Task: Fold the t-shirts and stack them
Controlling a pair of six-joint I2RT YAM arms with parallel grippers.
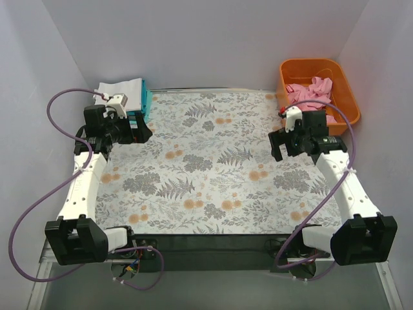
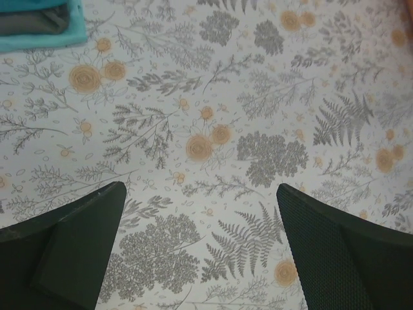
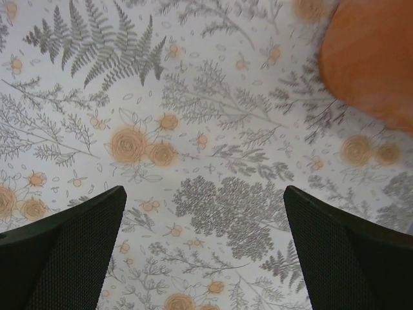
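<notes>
Surface (image 1: 213, 168): fern-and-flower print covering, enclosed by plain pale walls (image 1: 206, 39). Pink t-shirt (image 1: 313, 90) lies crumpled in orange basket (image 1: 306, 62) (far right corner). White t-shirt (image 1: 122, 86) and teal t-shirt (image 1: 148, 100) sit folded far left. Left fingers (image 2: 71, 252) and right fingers (image 3: 64, 252): spread apart, holding nothing.

The light is rather dim, even and soft in all three views, and the pale walls (image 1: 193, 39) look lilac-grey. On the grey-and-orange floral patterned surface (image 1: 213, 161) the shadows are weak, with soft edges. The top view is sharp. In the right wrist view the orange plastic basket (image 3: 368, 58) is blurred, out of focus. In the left wrist view the teal folded t-shirt (image 2: 45, 35) is slightly soft.
</notes>
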